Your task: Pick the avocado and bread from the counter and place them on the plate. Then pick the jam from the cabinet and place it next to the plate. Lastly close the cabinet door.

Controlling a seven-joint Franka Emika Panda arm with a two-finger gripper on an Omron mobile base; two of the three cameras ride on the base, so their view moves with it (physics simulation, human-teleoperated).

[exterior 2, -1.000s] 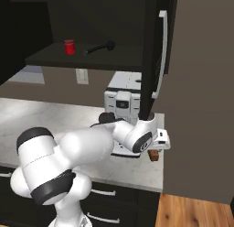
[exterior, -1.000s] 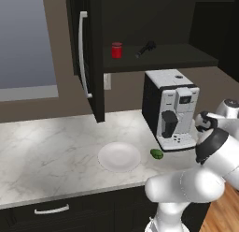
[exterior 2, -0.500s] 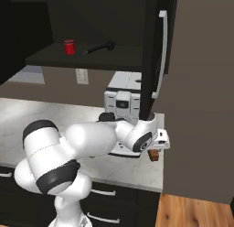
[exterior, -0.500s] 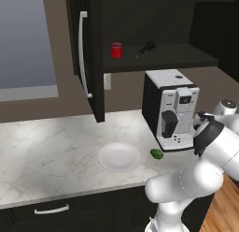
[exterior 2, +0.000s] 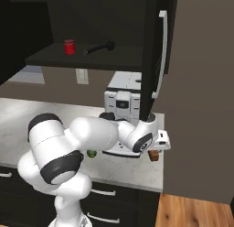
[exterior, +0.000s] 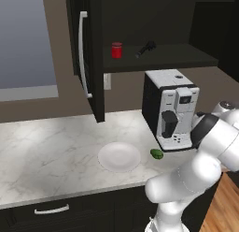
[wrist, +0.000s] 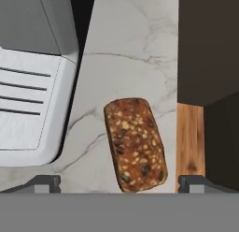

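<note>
The bread (wrist: 135,144) lies flat on the counter (wrist: 135,53) near its right end, between the coffee machine and the counter's edge. My gripper (wrist: 120,183) hovers over it, open, with a fingertip on either side of the loaf's near end. From the right base the gripper (exterior 2: 156,152) sits just above the bread (exterior 2: 155,156). The avocado (exterior: 157,154) rests right of the plate (exterior: 119,156). The jam (exterior: 116,50) stands on the cabinet shelf (exterior: 158,58). The cabinet door (exterior: 86,58) stands open.
A white coffee machine (exterior: 170,109) stands between the plate and the bread. A dark long-handled tool (exterior: 145,48) lies on the shelf right of the jam. A second open door (exterior 2: 157,52) hangs above the hand. Wood floor (wrist: 189,142) lies past the counter's edge.
The arm's elbow has swung round while the hand stays over the bread. The bread, avocado and plate have not moved.
</note>
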